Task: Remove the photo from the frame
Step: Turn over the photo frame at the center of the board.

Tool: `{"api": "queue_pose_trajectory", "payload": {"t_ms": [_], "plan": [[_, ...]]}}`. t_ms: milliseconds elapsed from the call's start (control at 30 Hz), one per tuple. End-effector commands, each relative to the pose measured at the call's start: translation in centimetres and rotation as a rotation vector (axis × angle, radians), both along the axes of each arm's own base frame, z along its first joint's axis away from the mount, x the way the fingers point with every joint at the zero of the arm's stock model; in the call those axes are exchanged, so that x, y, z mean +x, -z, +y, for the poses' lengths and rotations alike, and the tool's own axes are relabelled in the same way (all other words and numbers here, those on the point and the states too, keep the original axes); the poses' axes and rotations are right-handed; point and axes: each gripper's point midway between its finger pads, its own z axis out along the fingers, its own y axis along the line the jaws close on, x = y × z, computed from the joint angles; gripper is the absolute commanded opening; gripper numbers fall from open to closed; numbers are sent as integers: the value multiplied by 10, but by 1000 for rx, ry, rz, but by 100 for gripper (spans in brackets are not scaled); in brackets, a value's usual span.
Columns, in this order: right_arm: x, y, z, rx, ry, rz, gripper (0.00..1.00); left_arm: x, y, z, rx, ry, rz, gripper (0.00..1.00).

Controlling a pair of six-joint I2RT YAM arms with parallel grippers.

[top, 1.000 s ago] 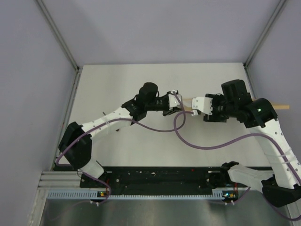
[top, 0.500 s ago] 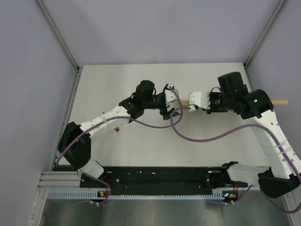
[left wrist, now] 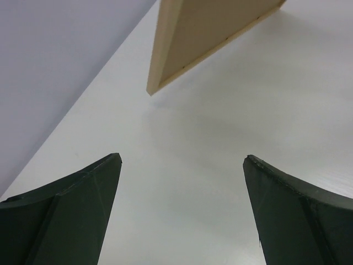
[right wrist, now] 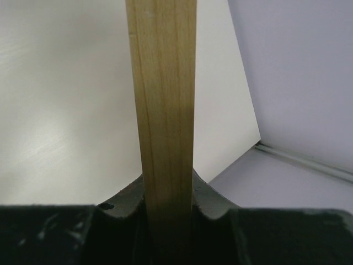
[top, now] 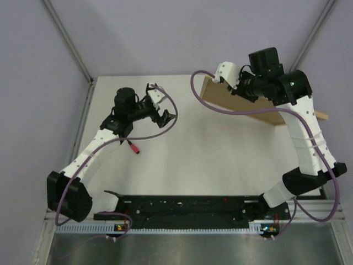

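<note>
My right gripper point(top: 228, 77) is shut on the edge of the light-wood frame point(top: 245, 104) and holds it tilted above the table at the back right. The right wrist view has the frame's thin pale edge point(right wrist: 164, 99) clamped between the jaws of the right gripper point(right wrist: 165, 190). From above, only a plain tan face of the frame shows. The photo is hidden. My left gripper point(top: 164, 106) hangs open and empty over the table's left half, well apart from the frame. In the left wrist view, a frame corner point(left wrist: 204, 33) floats ahead of the open left gripper point(left wrist: 182, 160).
A small red object point(top: 134, 148) lies on the white table point(top: 220, 160) below the left forearm. Grey walls close in the back and both sides. A purple cable point(top: 207, 99) loops under the right gripper.
My left gripper opened, let go of the frame and drew back to the left. My right gripper closed on the frame and lifted it up toward the back.
</note>
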Motion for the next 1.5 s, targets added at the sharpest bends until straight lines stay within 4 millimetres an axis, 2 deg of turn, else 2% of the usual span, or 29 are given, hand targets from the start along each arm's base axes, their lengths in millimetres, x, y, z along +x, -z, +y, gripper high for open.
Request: {"api": "queue_pose_trajectory", "payload": {"t_ms": [0, 100, 200, 500, 767, 867, 1067, 1267, 1433, 1467], "plan": [[40, -71, 23, 280, 147, -169, 0, -2, -5, 35, -6, -74, -46, 99], [50, -88, 31, 329, 176, -196, 0, -3, -4, 53, -9, -115, -81, 99], [57, -104, 43, 361, 176, -255, 0, -5, 3, 61, -6, -132, -79, 99], [33, -186, 76, 636, 83, -426, 0, -3, 10, 73, -29, -175, -72, 99], [12, -235, 93, 844, -26, -460, 0, 4, 20, 77, -88, -167, -75, 99], [10, -237, 98, 896, -29, -430, 0, 10, 20, 79, -152, -148, -34, 99], [21, -218, 115, 978, -25, -281, 0, 19, 11, 89, -293, -95, 13, 99], [38, -213, 122, 1057, -10, -204, 0, 19, 24, 89, -354, -63, 74, 99], [50, -206, 124, 1104, 17, -145, 0, 27, 38, 83, -387, -24, 123, 99], [56, -202, 123, 1105, 30, -136, 0, 32, 36, 92, -404, -30, 115, 98]]}}
